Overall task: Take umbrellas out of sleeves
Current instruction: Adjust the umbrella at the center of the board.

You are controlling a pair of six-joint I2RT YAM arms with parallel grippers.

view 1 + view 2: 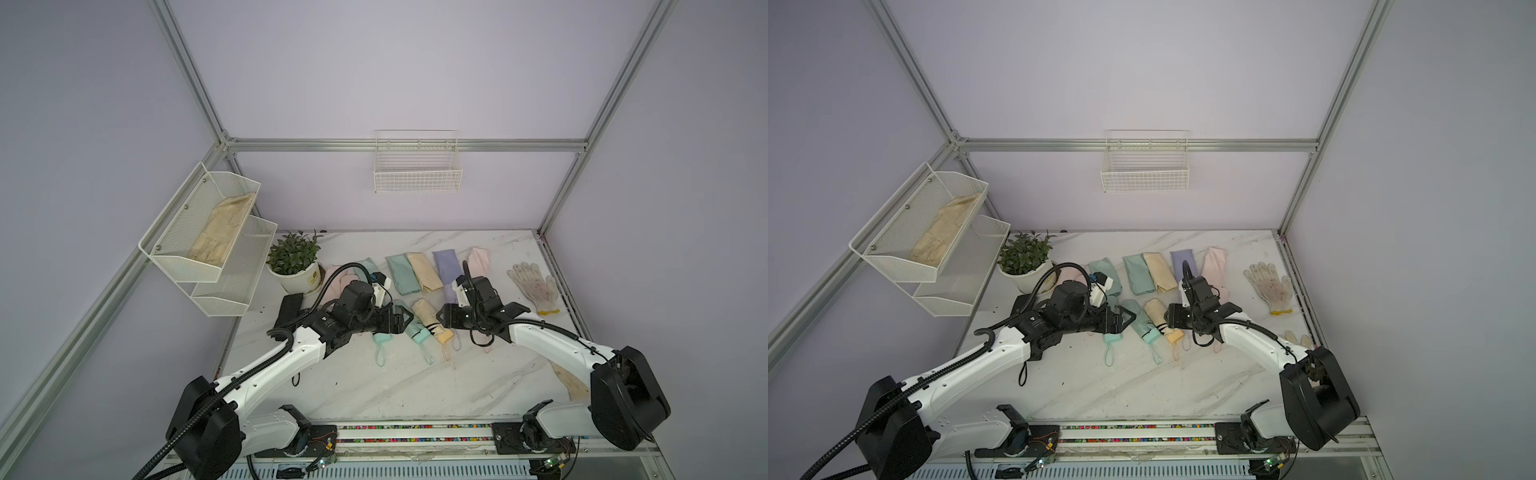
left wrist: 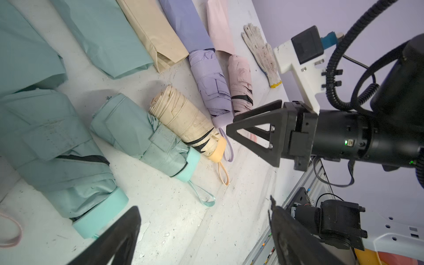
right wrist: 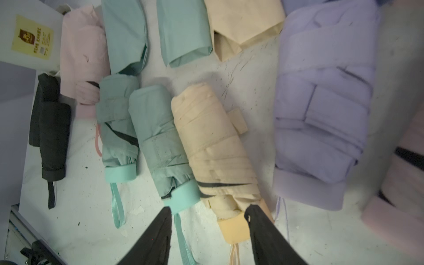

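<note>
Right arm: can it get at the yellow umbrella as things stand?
Likely yes. The right gripper is open at the handle end of the yellow umbrella, with nothing lying over it. One catch: a mint umbrella lies tight against its side, leaving a finger little room there.

The walls [image 1: 415,62] are light purple, with shiny metal bars [image 1: 299,145]. A white wire basket [image 1: 417,176] hangs on the back wall. The table [image 1: 395,386] is white marble.

Umbrellas [image 3: 213,142] 7: mint 2, pink 2, yellow 1, lavender 1, black 1. Sleeves [image 1: 401,274] 5 clear: mint 2, yellow, lavender, pink. White knit glove [image 1: 534,286] 1. Potted plant [image 1: 295,255] 1.
</note>
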